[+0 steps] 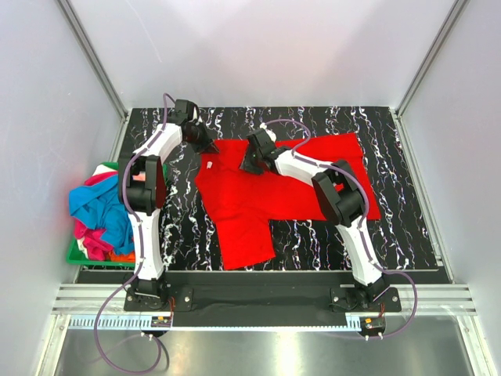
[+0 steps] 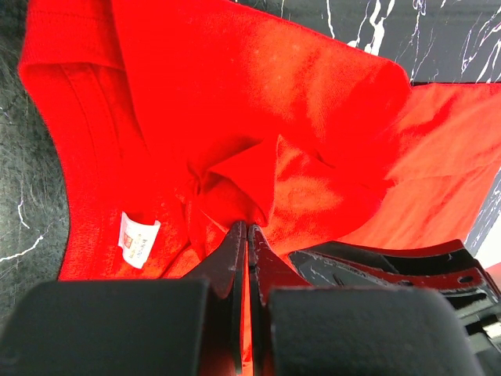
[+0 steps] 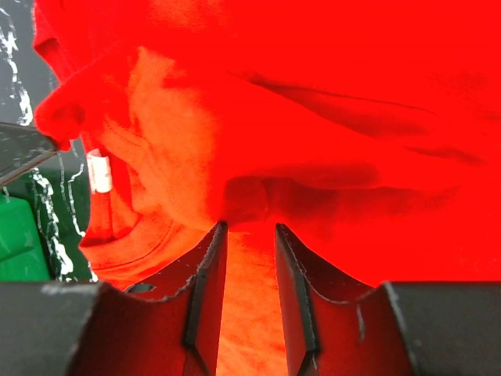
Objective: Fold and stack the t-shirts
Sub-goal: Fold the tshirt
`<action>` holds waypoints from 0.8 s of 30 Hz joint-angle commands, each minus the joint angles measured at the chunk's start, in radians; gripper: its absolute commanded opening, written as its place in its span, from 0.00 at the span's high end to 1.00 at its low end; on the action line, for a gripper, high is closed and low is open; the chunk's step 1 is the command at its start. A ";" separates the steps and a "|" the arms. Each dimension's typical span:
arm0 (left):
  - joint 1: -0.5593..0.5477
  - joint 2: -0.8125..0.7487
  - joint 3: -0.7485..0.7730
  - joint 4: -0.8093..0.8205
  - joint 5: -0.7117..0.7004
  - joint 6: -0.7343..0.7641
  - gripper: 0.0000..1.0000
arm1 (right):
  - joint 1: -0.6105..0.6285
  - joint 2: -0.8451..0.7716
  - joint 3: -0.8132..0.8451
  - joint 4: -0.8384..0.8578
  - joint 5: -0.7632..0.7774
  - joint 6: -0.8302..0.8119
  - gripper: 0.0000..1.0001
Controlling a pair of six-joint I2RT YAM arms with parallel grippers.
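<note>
The red t-shirt (image 1: 244,231) lies spread on the black marbled bench (image 1: 391,219). Its body runs toward the far right and one part reaches toward the near edge. At the left edge of the bench, a green basket (image 1: 76,252) holds a heap of other shirts (image 1: 98,207) in blue, pink and orange.

The left fingers (image 1: 205,143) are at the far left corner of the red shirt. In the left wrist view, these fingers (image 2: 235,252) are pressed together with no gap, pinching a small peak of red cloth (image 2: 235,94). A white label (image 2: 138,243) shows on the cloth just to their left.

The right fingers (image 1: 249,163) rest on the shirt just right of the left ones, near its far edge. In the right wrist view, these fingers (image 3: 207,270) stand a narrow way apart. Red cloth (image 3: 352,117) fills the gap between them, and a puckered fold sits right at their tips. Whether they clamp that fold or only press against it cannot be told.
</note>
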 commanded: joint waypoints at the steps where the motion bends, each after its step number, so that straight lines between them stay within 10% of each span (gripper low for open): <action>1: 0.003 -0.001 0.044 0.020 -0.008 0.010 1.00 | 0.013 0.021 0.028 0.033 0.031 0.015 0.62; 7: 0.004 -0.004 0.046 0.020 -0.008 0.010 1.00 | 0.013 0.035 0.034 0.030 0.036 0.023 0.70; 13: 0.003 -0.018 0.037 0.020 -0.009 0.010 1.00 | 0.013 0.035 0.052 0.030 0.031 -0.026 0.99; 24: 0.001 -0.120 -0.038 0.014 -0.027 -0.022 1.00 | 0.011 -0.123 -0.014 0.031 0.029 -0.088 1.00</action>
